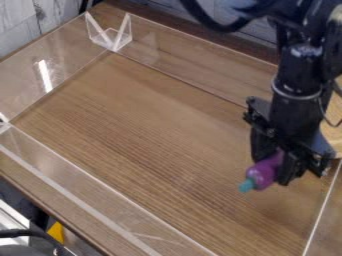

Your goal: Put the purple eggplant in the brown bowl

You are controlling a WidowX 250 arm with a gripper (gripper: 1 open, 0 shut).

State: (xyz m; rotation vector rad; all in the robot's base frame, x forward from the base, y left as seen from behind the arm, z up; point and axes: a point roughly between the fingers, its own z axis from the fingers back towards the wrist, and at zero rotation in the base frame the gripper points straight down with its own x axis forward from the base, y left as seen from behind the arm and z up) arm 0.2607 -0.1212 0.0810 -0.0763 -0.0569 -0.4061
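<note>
The purple eggplant [269, 172] hangs a little above the wooden table near the front right, its teal stem cap pointing down and to the left. My black gripper [278, 168] comes straight down from above and is shut on the eggplant's purple body. The brown bowl is almost wholly hidden behind the arm. Only a tan sliver [334, 128] shows at the right edge.
A low clear plastic wall [80, 185] rings the wooden table [147, 120] along the left and front edges. A clear folded plastic stand [108, 32] sits at the back left corner. The dark arm fills the upper right.
</note>
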